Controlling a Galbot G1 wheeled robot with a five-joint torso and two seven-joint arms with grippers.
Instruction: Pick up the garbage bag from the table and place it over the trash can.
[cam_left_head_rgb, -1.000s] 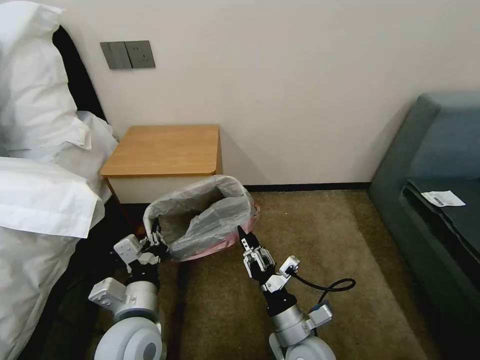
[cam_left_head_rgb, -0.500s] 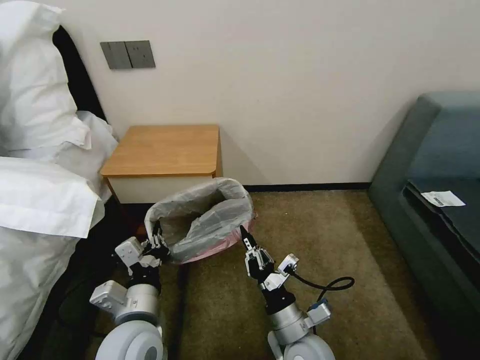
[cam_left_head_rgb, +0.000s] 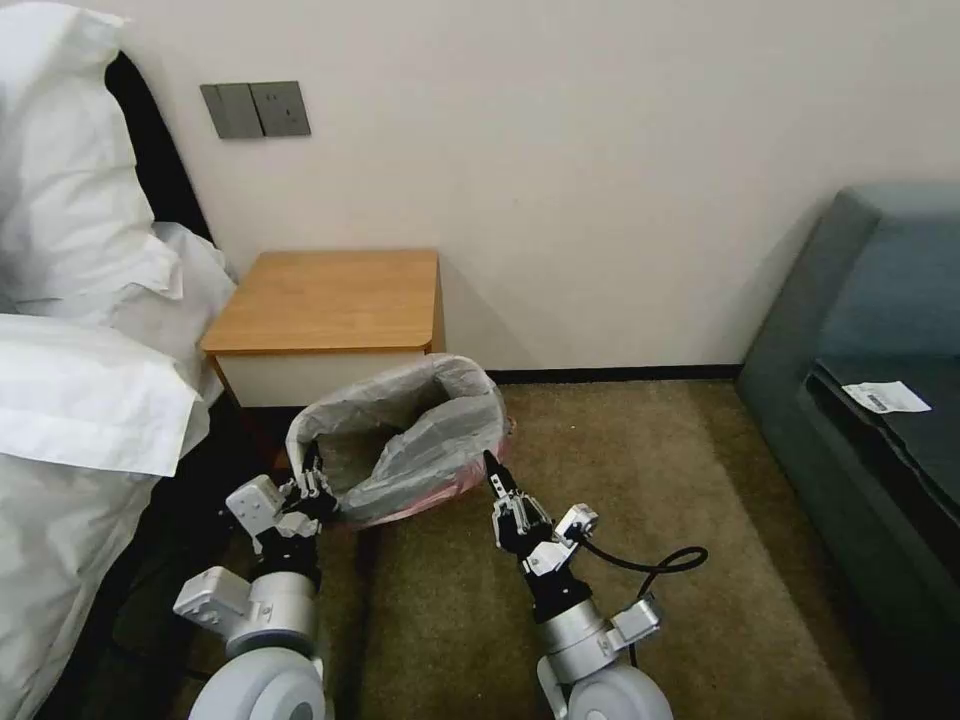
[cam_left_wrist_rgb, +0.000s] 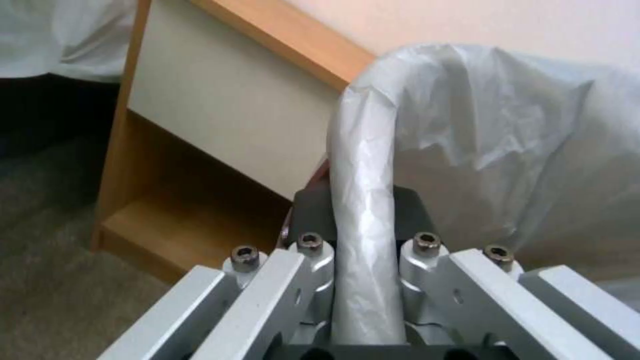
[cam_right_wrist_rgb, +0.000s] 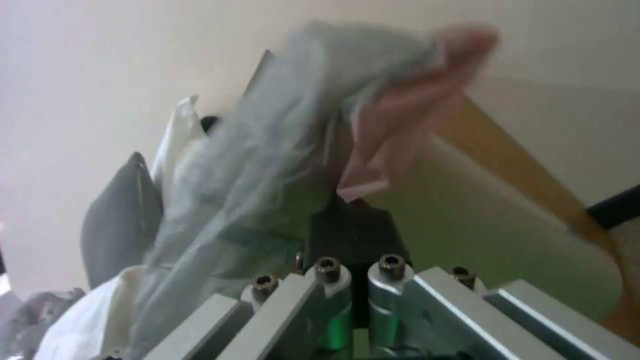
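— From where are we looking in the head view?

— We are looking forward and down from high, far back, at the table and carpet.

— And the wrist views?

— We are sitting close behind each arm's fingers. Both are facing the garbage bag, which all three views are sharing.

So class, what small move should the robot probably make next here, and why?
Probably ease both tools down and outward. The left tool and the right tool each pinch the garbage bag at opposite sides, already spread open on the floor beside the table.
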